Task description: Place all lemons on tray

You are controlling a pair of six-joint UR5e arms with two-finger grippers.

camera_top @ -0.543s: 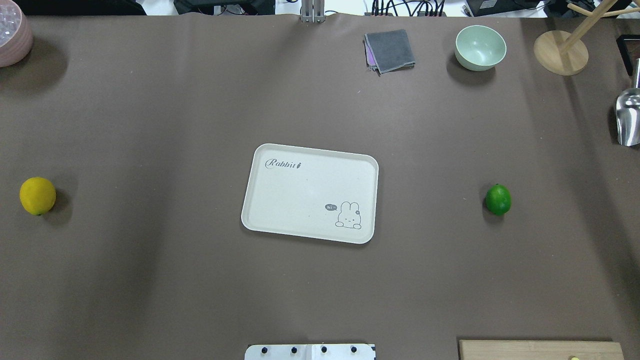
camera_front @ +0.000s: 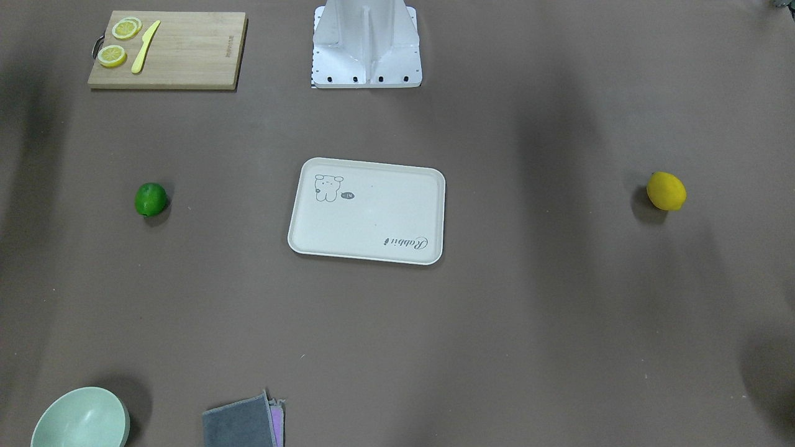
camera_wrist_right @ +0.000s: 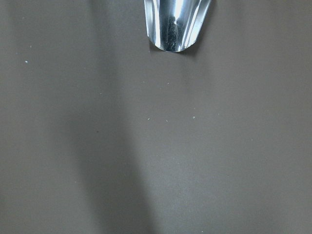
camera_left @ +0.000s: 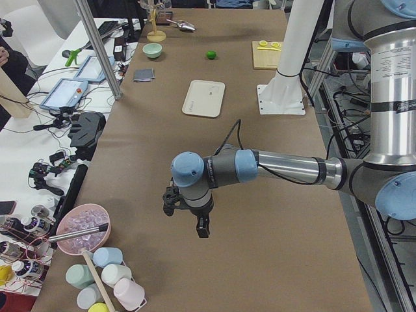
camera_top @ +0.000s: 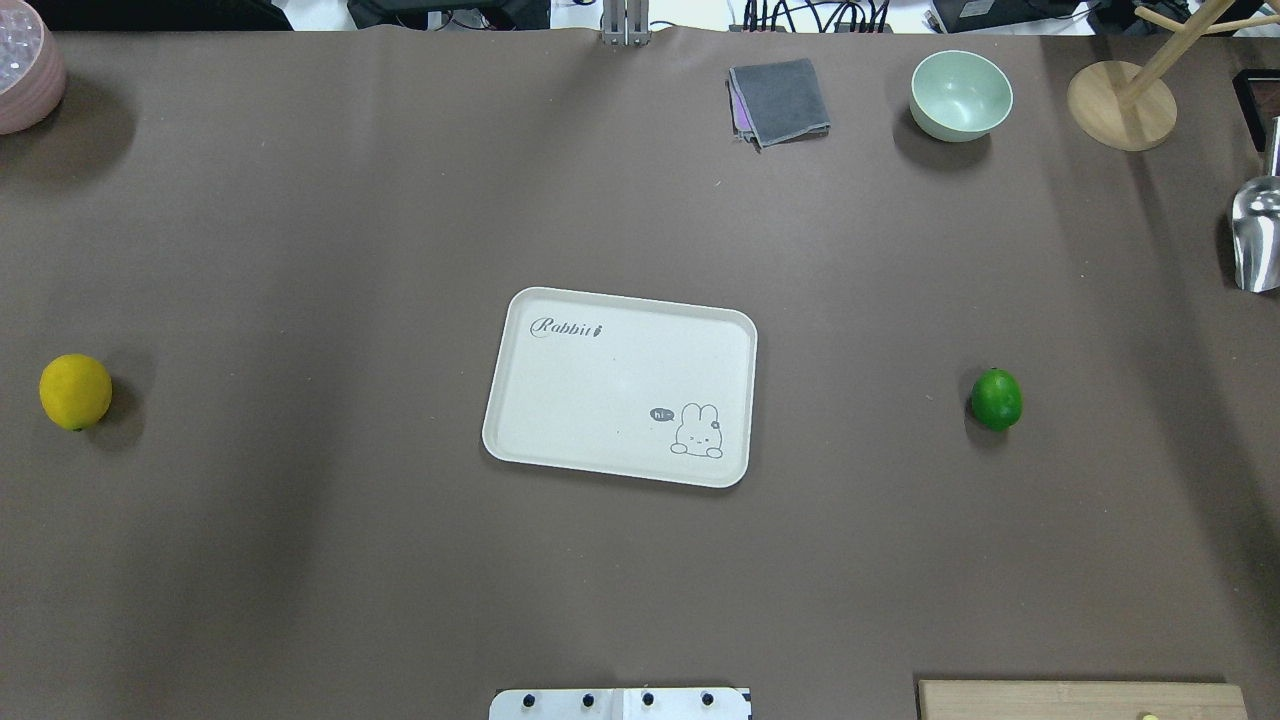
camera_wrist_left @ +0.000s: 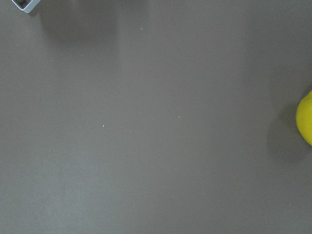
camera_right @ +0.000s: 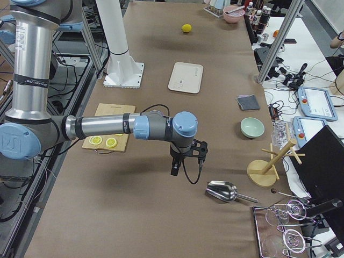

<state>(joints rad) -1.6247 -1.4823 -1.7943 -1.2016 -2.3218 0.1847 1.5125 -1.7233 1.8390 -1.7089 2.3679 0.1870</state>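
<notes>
The cream-white tray with the rabbit drawing lies empty at the table's middle; it also shows in the front view. The yellow lemon lies far to its left, and its edge shows in the left wrist view. The green lemon lies to the tray's right on the table. My left gripper hangs above the table's left end, showing only in the left side view. My right gripper hangs above the right end near the scoop. I cannot tell whether either is open or shut.
A bamboo cutting board with lemon slices and a yellow knife lies near the robot's base. At the far edge stand a grey cloth, a green bowl, a wooden stand, a metal scoop and a pink bowl.
</notes>
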